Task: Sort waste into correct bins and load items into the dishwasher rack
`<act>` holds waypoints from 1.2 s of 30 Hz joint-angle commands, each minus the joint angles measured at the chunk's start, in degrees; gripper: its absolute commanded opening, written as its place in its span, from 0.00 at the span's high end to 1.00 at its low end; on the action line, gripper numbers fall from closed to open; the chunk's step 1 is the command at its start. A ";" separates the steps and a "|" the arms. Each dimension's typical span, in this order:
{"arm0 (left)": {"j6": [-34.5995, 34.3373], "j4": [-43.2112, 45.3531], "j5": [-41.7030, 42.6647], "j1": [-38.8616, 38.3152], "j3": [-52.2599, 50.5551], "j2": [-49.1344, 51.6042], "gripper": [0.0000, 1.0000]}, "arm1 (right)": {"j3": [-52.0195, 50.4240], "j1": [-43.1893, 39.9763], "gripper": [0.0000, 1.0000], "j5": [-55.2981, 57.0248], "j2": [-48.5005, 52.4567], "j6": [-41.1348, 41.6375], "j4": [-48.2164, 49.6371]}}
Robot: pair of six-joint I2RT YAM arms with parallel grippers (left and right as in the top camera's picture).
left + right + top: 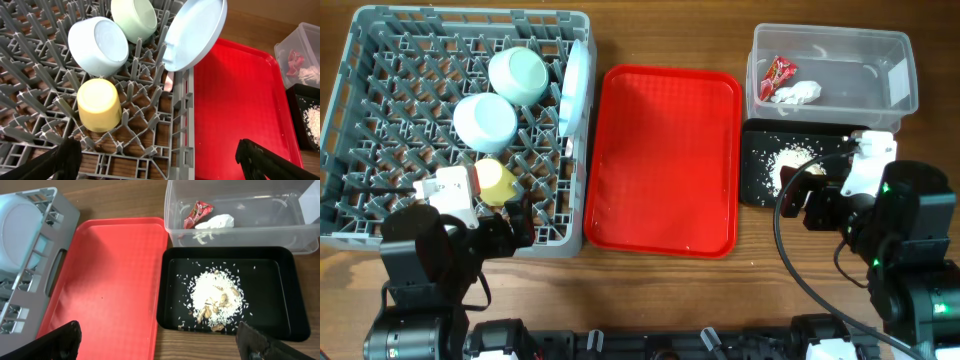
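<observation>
The grey dishwasher rack (380,100) holds two pale mint-blue bowls (518,75) (485,120), both on their sides, and a yellow cup (495,178) upside down. A round plate (575,85) stands on edge at the rack's right wall. The clear tub (860,90) holds the red sachet (778,72) and the white napkin (798,94). The black tray (760,165) holds the rice crumbs (792,158). My left gripper (162,165) is open and empty over the rack's near right corner. My right gripper (160,345) is open and empty over the black tray's near edge. The fork and the stick are not visible.
The red serving tray (660,160) lies bare between the rack and the bins. The wooden table shows in front of it. In the left wrist view the cup (99,104) sits just ahead of the left finger, and the plate (195,32) leans over the rack wall (182,125).
</observation>
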 commanded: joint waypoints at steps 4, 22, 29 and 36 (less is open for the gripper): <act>1.33 0.17 0.90 0.00 -0.52 -0.28 0.00 | -0.72 0.02 0.00 1.42 2.62 -0.24 -0.33; 1.31 0.17 0.90 0.00 -0.52 -0.28 0.00 | -20.33 0.02 0.00 5.70 -27.69 -0.83 17.77; 1.33 0.17 0.90 0.00 -0.52 -0.28 0.00 | -45.16 0.02 0.00 5.29 -42.05 -0.17 48.57; 1.33 0.17 0.90 0.00 -0.52 -0.28 0.00 | -59.98 -0.07 0.00 5.44 -44.61 -0.31 69.33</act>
